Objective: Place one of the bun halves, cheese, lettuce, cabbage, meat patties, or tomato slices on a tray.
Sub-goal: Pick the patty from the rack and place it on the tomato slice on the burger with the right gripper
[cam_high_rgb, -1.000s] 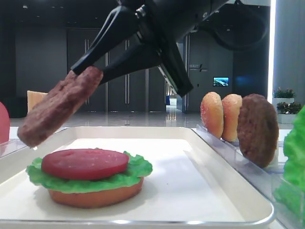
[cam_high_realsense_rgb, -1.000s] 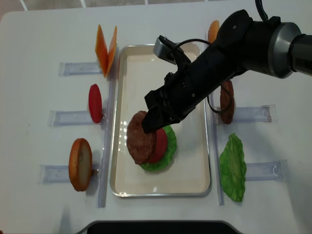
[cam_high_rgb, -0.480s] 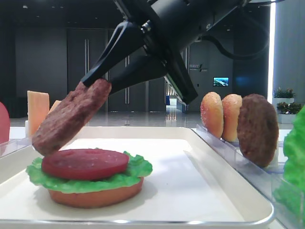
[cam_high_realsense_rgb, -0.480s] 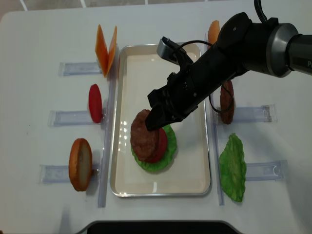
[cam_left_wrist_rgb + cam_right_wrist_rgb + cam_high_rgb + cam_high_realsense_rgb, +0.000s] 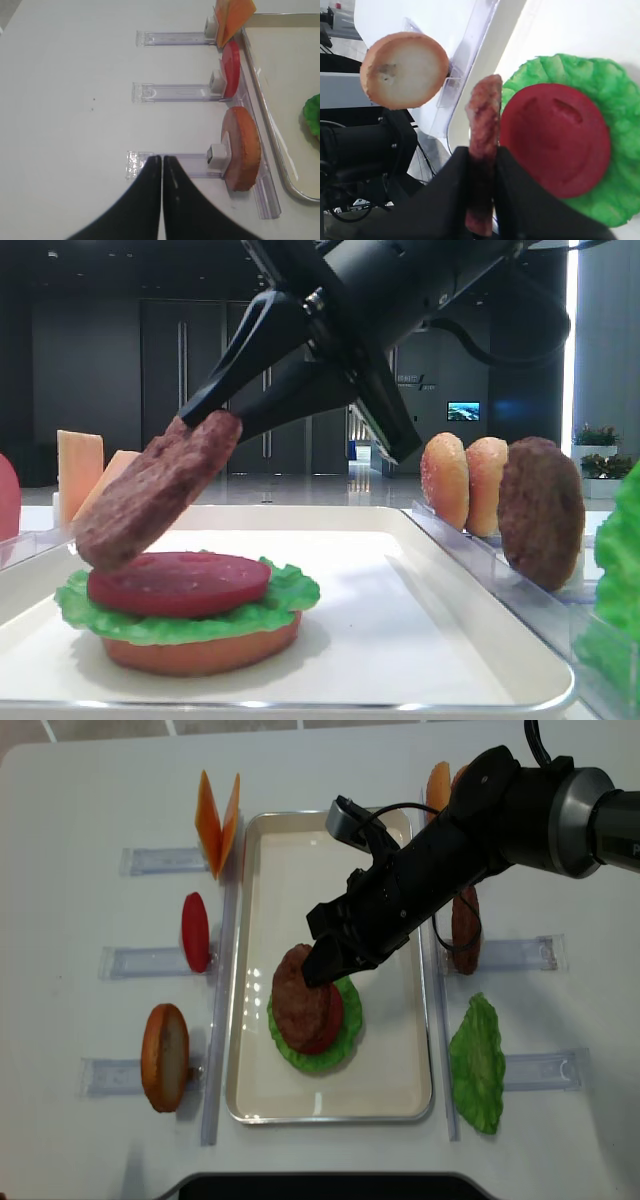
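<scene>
Two black robot grippers appear. Reaching over from the right, the right gripper [image 5: 322, 967] pinches the edge of a thick round dark-brown meat patty [image 5: 155, 490] between its fingers [image 5: 512, 200], holding it tilted above a flat red tomato slice [image 5: 178, 582]; whether the patty's low edge touches the slice is unclear. That slice lies on a frilly bright green lettuce leaf [image 5: 285, 592] over a flat orange-brown bun base [image 5: 205, 652], stacked inside the large white rectangular tray [image 5: 292, 850]. Beside the tray, clear plastic racks [image 5: 175, 92] hold an upright bun half [image 5: 164, 1056], another tomato slice [image 5: 195, 931], and pale-orange cheese slices [image 5: 217, 821]. The left gripper [image 5: 162, 161], fingers pressed together and holding nothing, hovers over the white table [image 5: 65, 100].
</scene>
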`<state>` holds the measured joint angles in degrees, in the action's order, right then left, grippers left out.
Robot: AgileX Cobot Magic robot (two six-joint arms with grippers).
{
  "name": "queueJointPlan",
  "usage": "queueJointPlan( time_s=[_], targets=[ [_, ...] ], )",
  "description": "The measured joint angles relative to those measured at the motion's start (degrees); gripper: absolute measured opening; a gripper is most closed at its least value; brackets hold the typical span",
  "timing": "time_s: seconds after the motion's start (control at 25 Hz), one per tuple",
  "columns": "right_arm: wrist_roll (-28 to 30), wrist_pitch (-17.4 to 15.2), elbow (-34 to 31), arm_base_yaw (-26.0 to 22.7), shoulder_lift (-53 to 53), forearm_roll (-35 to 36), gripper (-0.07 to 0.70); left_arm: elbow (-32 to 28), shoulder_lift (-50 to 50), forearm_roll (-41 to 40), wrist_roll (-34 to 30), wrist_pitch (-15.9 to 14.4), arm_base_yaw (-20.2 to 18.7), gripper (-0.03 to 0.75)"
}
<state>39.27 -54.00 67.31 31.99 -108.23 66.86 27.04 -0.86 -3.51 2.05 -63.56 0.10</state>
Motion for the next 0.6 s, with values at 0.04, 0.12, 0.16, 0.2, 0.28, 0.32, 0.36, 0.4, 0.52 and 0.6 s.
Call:
queueJointPlan(
  time_s=[0.04, 0.12, 0.16, 0.2, 0.28, 0.32, 0.36, 0.4, 0.52, 0.6],
  targets=[
    [0.0, -0.1, 0.0, 0.0, 0.0, 0.0, 0.106, 0.0, 0.0, 0.0, 0.0, 0.0, 0.0, -0.001],
    [0.0, -0.4, 0.0, 0.0, -0.2, 0.0, 0.106, 0.0, 0.0, 0.0, 0.0, 0.0, 0.0, -0.001],
    [0.0, -0.7, 0.0, 0.0, -0.5, 0.0, 0.106, 0.0, 0.0, 0.0, 0.0, 0.0, 0.0, -0.001],
    [0.0, -1.0, 0.0, 0.0, -0.7, 0.0, 0.106, 0.0, 0.0, 0.0, 0.0, 0.0, 0.0, -0.001],
    [0.0, -1.9, 0.0, 0.0, -1.1, 0.2, 0.106, 0.0, 0.0, 0.0, 0.0, 0.0, 0.0, -0.001],
    [0.0, -2.1, 0.0, 0.0, -1.1, 0.2, 0.106, 0.0, 0.0, 0.0, 0.0, 0.0, 0.0, -0.001],
    [0.0, -2.2, 0.0, 0.0, -1.1, 0.3, 0.106, 0.0, 0.0, 0.0, 0.0, 0.0, 0.0, -0.001],
    [0.0, -2.2, 0.0, 0.0, -1.1, 0.4, 0.106, 0.0, 0.0, 0.0, 0.0, 0.0, 0.0, -0.001],
    [0.0, -2.2, 0.0, 0.0, -1.1, 0.4, 0.106, 0.0, 0.0, 0.0, 0.0, 0.0, 0.0, -0.001],
    [0.1, -2.1, 0.0, 0.0, -1.1, 0.4, 0.106, 0.0, 0.0, 0.0, 0.0, 0.0, 0.0, -0.001]
  ],
)
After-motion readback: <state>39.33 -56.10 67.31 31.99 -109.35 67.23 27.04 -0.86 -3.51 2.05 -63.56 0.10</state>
